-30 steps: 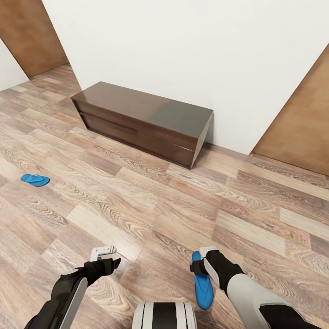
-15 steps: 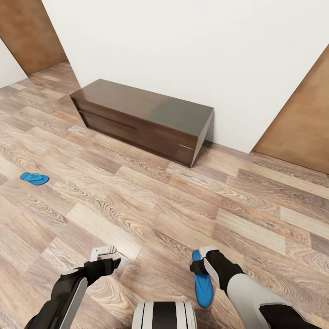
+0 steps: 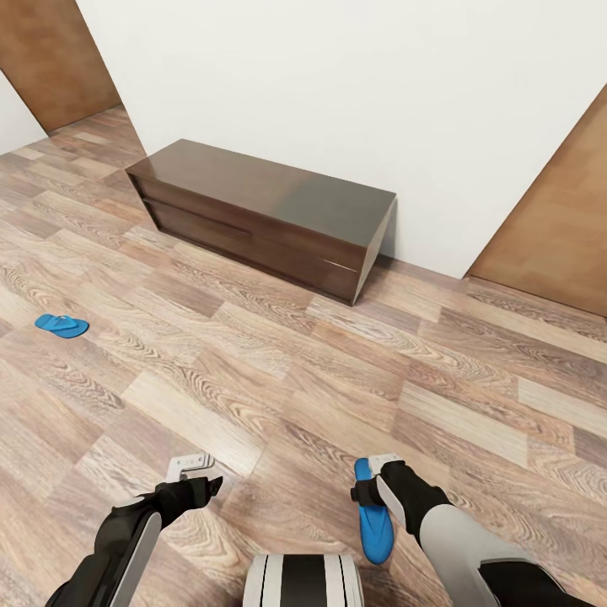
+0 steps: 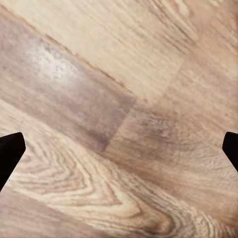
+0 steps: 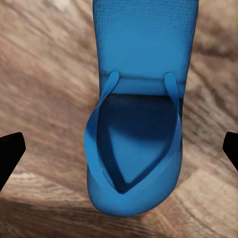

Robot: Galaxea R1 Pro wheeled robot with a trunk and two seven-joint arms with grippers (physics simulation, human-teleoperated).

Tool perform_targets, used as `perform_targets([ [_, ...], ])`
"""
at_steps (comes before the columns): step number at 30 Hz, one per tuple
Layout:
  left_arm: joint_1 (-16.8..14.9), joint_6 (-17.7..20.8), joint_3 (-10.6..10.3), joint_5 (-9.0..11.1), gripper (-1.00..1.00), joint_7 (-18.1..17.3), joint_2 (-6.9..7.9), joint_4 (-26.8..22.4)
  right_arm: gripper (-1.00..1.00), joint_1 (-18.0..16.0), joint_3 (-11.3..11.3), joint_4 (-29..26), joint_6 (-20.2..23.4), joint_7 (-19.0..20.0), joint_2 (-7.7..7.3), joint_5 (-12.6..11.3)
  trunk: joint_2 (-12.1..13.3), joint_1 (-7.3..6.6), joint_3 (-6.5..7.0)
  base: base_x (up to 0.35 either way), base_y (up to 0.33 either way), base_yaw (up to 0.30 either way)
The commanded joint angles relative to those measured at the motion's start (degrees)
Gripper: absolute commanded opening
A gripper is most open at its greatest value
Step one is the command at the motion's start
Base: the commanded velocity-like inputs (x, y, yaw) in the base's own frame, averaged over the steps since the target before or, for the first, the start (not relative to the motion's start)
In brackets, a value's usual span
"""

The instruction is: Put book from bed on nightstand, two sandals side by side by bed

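A: Count the sandals.

B: Two. One blue sandal (image 3: 61, 324) lies flat on the wood-plank floor (image 3: 278, 371) at far left, well apart from the robot. The second sandal (image 3: 372, 512) is at the right claw (image 3: 368, 493), low in the head view and lying on the floor. In the right wrist view this sandal (image 5: 139, 114) shows its straps and footbed, and two dark fingertips (image 5: 10, 156) sit wide at the frame edges.

A: State of the right claw?

B: The right wrist view shows it wide open over the sandal, not gripping it.

A: And the left claw?

B: The left claw (image 3: 192, 474) hangs over bare floor with nothing between its jaws. In the left wrist view its fingertips (image 4: 11, 151) stand far apart, spread wide.

A: Furniture count?

B: One low dark wooden bench (image 3: 261, 215) against the white wall (image 3: 354, 93), with nothing on top. Two brown wood wall panels: one at upper left (image 3: 51, 63), one at right (image 3: 556, 228), both cut off by the frame.

A: Anything else cut off?

B: Both arms run out of the bottom edge, and the robot's trunk (image 3: 303, 580) shows only as a striped top.
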Motion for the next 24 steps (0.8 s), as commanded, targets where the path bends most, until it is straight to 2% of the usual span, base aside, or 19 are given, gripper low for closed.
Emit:
perform_targets([
  [1,0.0,0.3,0.0,0.3,1.0,0.0,0.0,-0.1,1.0,0.0,0.0,-0.1,0.4,0.0,0.01,0.4,0.0,-0.01,-0.04,0.0,0.0,0.0],
  [9,-0.1,0.3,0.0,0.3,1.0,0.0,0.0,-0.1,1.0,0.0,0.0,-0.2,0.4,0.0,-0.07,0.5,0.0,-0.01,-0.04,0.0,0.0,0.0],
  [17,0.0,0.3,0.0,0.3,1.0,0.0,0.0,-0.1,1.0,-0.1,0.0,-0.1,0.4,0.0,-0.24,0.5,-0.1,0.2,-1.81,0.0,0.0,0.0],
  [24,0.0,0.3,0.0,0.3,1.0,0.0,0.0,0.0,1.0,-0.3,0.0,0.0,0.4,0.0,-0.3,0.6,-0.1,0.2,-1.81,0.0,0.0,0.0],
])
